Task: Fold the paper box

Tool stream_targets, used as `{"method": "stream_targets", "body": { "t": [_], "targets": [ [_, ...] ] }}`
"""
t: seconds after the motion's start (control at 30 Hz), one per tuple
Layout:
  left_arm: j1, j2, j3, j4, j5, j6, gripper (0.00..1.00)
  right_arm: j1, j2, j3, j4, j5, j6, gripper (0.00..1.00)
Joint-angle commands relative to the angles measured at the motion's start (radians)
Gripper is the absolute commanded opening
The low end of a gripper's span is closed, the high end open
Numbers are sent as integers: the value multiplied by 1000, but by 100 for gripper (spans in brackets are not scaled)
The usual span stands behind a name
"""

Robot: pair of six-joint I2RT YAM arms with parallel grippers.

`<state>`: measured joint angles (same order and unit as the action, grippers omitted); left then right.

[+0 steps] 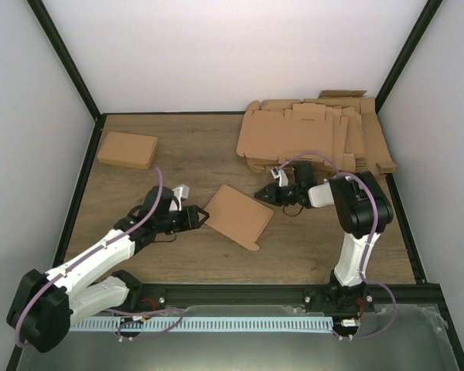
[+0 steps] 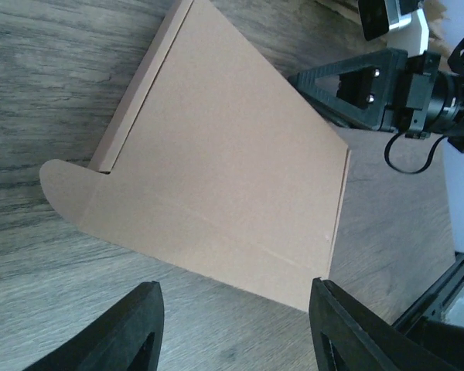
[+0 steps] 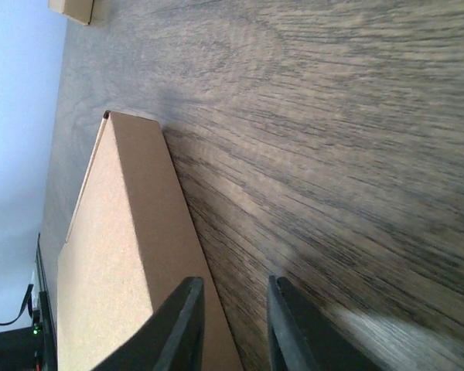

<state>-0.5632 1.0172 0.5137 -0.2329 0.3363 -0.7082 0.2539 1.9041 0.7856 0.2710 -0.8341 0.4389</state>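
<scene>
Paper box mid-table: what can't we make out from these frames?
- Underside and inside of the paper box: every view, its own top panel covers them.
- Most of it in the right wrist view: cut off by the bottom edge.
- Sheet count in the flat cardboard stack: top view, sheets overlap.

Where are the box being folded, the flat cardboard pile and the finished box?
Box being folded [image 1: 238, 215]: top view, its large panel.
Flat cardboard pile [image 1: 309, 139]: top view, top sheet.
Finished box [image 1: 127, 149]: top view, its lid.
</scene>
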Motion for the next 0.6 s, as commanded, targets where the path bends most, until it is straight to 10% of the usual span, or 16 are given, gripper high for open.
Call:
{"method": "stream_targets", "body": {
  "t": [0.0, 0.57],
  "targets": [
    [3, -1, 3, 35, 13, -4, 52, -1, -49, 0, -9, 10, -31, 27],
    [4, 36, -23, 50, 55, -4, 50, 29, -30, -41, 12, -96, -96, 34]
  ]
}}
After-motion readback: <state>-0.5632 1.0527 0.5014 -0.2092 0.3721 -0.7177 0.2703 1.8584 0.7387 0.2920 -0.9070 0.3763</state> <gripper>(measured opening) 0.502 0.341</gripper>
